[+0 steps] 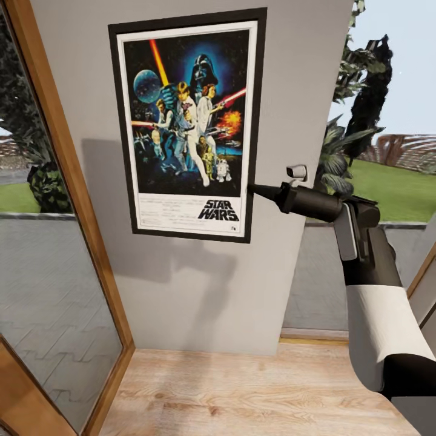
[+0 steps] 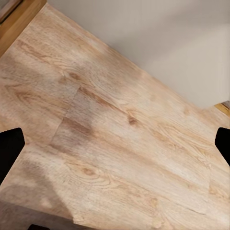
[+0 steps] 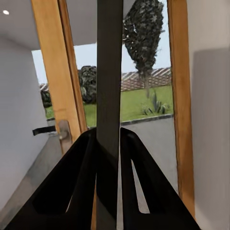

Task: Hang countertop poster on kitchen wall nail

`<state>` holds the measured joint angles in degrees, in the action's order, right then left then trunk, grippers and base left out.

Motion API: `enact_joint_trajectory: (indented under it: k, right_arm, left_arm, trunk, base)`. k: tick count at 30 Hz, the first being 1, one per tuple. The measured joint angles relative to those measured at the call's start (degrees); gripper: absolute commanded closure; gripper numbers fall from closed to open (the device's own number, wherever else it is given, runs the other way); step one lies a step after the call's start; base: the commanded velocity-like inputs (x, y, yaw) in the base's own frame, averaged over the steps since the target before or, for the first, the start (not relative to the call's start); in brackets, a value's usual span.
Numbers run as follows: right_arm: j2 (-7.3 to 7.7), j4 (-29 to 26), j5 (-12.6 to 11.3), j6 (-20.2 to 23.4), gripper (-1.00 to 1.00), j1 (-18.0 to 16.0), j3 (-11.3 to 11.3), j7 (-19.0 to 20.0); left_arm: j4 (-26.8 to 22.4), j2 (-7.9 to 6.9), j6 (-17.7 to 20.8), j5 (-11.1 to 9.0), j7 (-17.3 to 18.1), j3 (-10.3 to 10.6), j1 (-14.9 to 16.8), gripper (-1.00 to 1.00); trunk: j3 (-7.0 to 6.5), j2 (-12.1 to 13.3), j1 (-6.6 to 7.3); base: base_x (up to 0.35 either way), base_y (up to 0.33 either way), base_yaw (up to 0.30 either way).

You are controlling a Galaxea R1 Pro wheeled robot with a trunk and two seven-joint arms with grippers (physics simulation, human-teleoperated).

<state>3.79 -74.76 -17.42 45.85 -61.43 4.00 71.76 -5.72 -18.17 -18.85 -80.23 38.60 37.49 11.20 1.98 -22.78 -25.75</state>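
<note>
Head view: poster (image 1: 189,124) flat against grey wall (image 1: 200,290), right tool (image 1: 257,191) clamped on its lower right frame edge. Left wrist view: left tool (image 2: 115,143) spread apart above wooden floor (image 2: 120,158). Right wrist view: fingers (image 3: 81,182) pinching poster edge-on.

The room is bright with daylight coming in through the glass door (image 1: 54,315) and the window (image 1: 387,139). The poster (image 1: 188,124) and the right arm (image 1: 363,266) throw soft grey shadows on the wall (image 1: 200,303). The floor (image 2: 115,143) has pale shadow patches. Edges look a little fuzzy.
</note>
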Motion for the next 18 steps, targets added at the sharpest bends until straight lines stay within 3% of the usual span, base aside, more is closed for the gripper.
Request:
enact_joint_trajectory:
  k: [14,18]
  right_arm:
    - [0.13,0.2,0.1,-0.9,1.0,-0.8,-0.1,0.5]
    - [1.25,0.2,0.1,-0.9,1.0,-0.9,-0.1,0.5]
  left_arm:
    - [0.0,0.0,0.0,0.0,0.0,0.0,0.0,-1.0]
    - [0.0,0.0,0.0,0.0,0.0,0.0,0.0,-1.0]
  trunk:
    - [0.0,0.0,0.0]
    - [0.0,0.0,0.0]
  base:
    - [0.0,0.0,0.0]
    - [0.0,0.0,0.0]
